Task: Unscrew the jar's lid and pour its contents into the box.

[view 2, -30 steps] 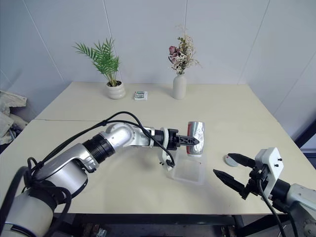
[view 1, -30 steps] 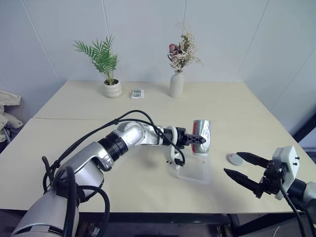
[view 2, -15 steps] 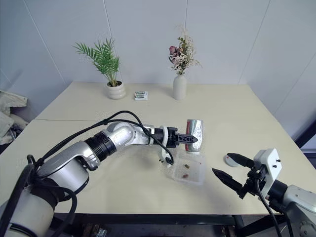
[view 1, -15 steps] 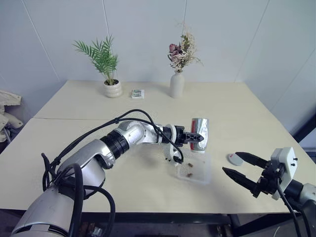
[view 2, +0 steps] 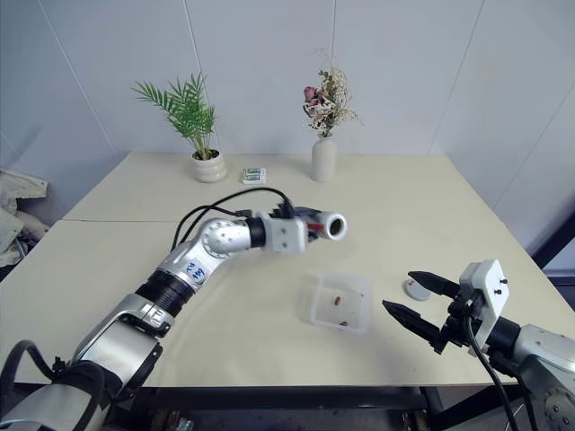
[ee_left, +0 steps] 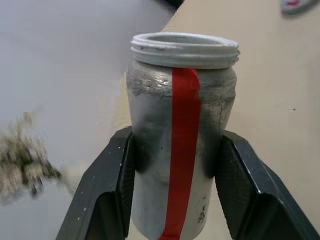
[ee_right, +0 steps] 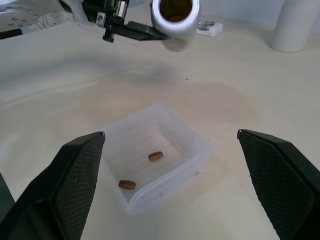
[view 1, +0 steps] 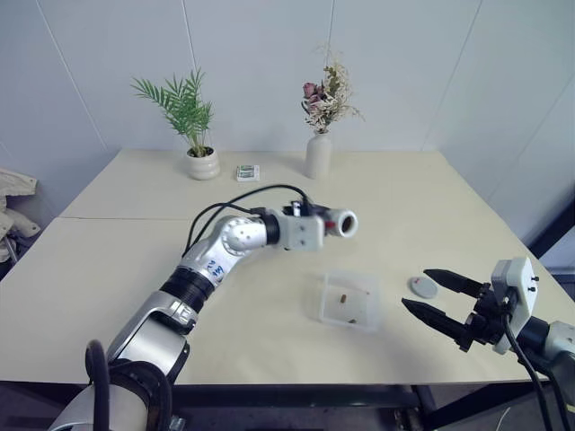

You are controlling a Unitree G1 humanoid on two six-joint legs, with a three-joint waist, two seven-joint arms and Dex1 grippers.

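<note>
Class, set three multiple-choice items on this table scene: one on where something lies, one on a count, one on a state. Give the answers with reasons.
1. Where is the lid?
A. on the jar
B. on the table beside the box
C. in the box

2. How many brown bits lie in the box?
A. two
B. five
C. none

3. How is the right claw?
A. shut on the lid
B. shut on nothing
C. open

Answers:
1 B: it rests on the table, right of the box.
2 A: the right wrist view shows two bits.
3 C: its fingers stand wide apart, while the left claw holds the jar.
</note>
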